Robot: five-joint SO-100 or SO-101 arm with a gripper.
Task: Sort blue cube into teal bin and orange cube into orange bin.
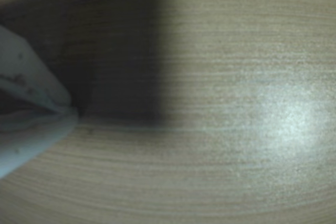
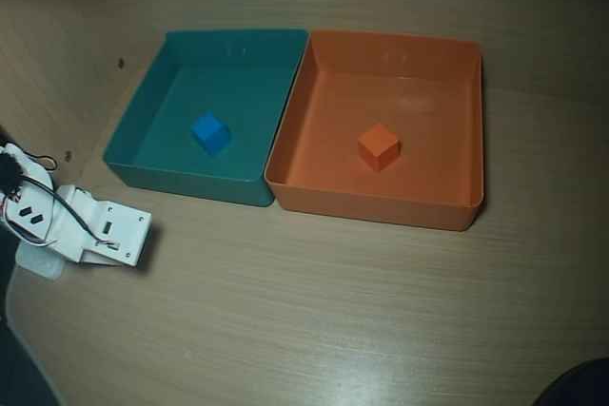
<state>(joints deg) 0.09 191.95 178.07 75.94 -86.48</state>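
In the overhead view the blue cube [image 2: 210,132] lies on the floor of the teal bin [image 2: 152,83], left of centre. The orange cube [image 2: 379,146] rests near the middle of the orange bin [image 2: 476,130], which stands against the teal bin's right wall. My white arm [image 2: 95,230] is folded low at the table's left edge, in front of the teal bin's near-left corner and apart from both bins. In the wrist view my gripper [image 1: 72,111] enters from the left, its white fingers [image 1: 29,72] meeting at the tips with nothing between them, close above bare wood.
Light wooden tabletop [image 2: 314,311] stretches in front of and to the right of the bins. A wooden side wall [image 2: 57,64] with small holes rises at the left. A dark object [image 2: 580,387] pokes in at the bottom right corner.
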